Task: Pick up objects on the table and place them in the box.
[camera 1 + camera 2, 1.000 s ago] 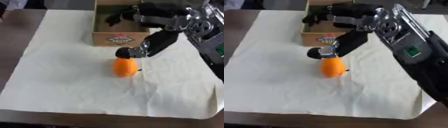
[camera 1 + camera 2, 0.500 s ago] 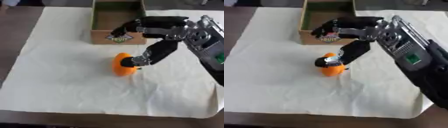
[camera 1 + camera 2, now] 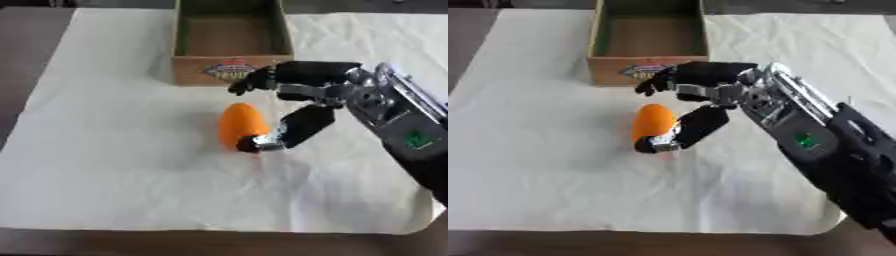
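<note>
My right hand [image 3: 302, 100] is spread open around the orange object [image 3: 239, 123] lying on the white sheet [image 3: 105, 150] just before the box [image 3: 229, 40], thumb not yet touching it, nothing gripped. It looks rounded, so closing unevenly could roll it away.

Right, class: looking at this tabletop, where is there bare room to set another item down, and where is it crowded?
The white sheet is bare to the left of the orange object and along the near edge. The box shows nothing on its floor. It is crowded between the box front and the orange object, where the right hand reaches with its fingers spread.
</note>
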